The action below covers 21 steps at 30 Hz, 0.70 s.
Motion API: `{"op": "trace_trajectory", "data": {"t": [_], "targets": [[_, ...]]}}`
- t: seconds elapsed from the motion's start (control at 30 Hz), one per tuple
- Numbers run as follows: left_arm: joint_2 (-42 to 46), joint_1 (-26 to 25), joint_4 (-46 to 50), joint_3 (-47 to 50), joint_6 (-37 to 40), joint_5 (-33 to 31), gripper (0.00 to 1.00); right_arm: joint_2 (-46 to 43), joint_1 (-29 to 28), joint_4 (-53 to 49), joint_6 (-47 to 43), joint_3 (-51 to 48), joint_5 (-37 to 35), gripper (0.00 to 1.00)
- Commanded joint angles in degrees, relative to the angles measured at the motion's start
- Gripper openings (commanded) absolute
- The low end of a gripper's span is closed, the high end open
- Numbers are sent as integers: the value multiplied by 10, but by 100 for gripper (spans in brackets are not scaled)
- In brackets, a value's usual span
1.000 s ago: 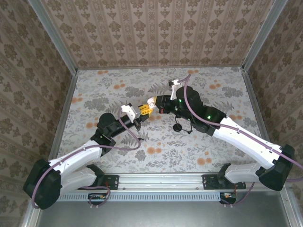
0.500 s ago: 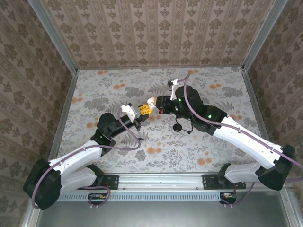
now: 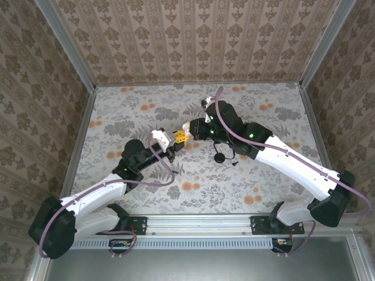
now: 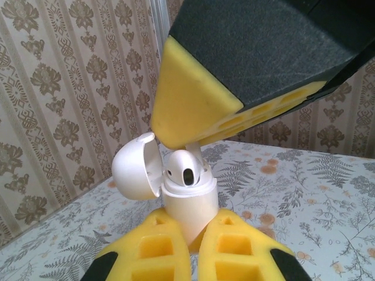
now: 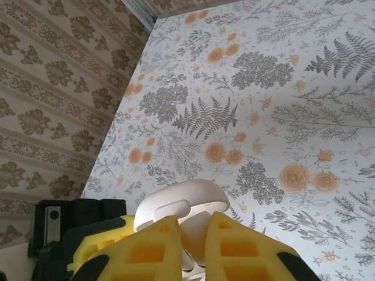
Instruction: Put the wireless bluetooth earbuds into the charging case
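Left tool pinched the small white rounded plastic charging case by its base; its hinged lid stood open. One white earbud with a dark opening sat in the case mouth. Right tool was directly above the case, fingers close about a white piece; could not tell if it gripped. Judged: one bud in or nearly in; second bud not made out.

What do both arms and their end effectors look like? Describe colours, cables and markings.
Both the left arm and right arm have white link shells with black joints and bases. A lilac cable loops along each. The left end effector and right end effector each carry two blocky yellow fingers with square recesses, on black mounts. Small green lights glow on the right arm.
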<state>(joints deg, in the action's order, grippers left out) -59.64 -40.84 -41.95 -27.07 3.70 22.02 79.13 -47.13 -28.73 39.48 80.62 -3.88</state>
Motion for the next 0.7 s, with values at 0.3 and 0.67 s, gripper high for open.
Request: {"op": "trace_trajectory", "data": {"t": [0.3, 0.67], "targets": [[7, -9, -27, -18, 7, 22, 0, 22, -6, -46, -5, 34, 12, 29], [16, -8, -9, -17, 3, 35, 0, 10, 4, -77, -33, 72, -5, 45]]}}
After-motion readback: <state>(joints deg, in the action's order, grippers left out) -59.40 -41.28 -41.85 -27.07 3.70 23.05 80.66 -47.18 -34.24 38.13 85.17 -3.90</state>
